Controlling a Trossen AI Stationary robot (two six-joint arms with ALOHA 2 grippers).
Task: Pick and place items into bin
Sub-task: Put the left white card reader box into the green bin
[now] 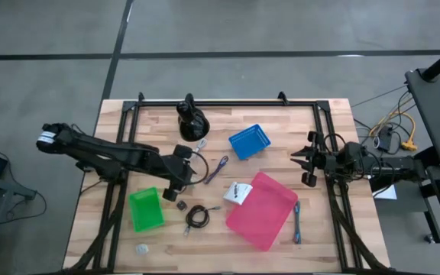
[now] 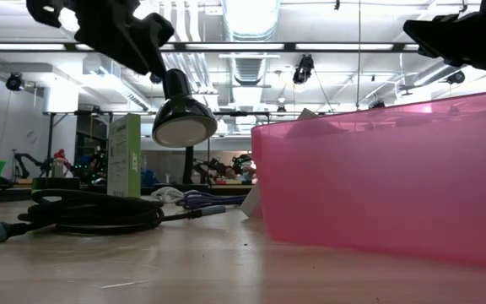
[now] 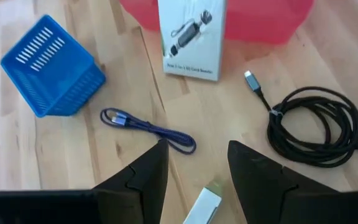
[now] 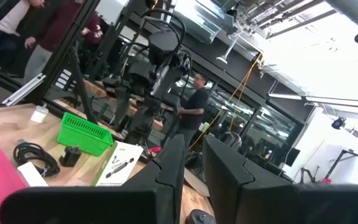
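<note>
Left tool (image 3: 194, 165): fingers parted, empty, above purple cable (image 3: 148, 127) and white stick (image 3: 202, 205), stick cut off at frame edge. Right tool (image 4: 190, 163): fingers narrowly parted, empty. Black coiled cable (image 1: 197, 216) on counter (image 1: 327, 237) beside pink bin (image 1: 262, 210).

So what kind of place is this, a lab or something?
Probably a robotics lab or workshop: exposed ceiling ducts and strip lights, a wooden table, and people among equipment racks behind.
</note>
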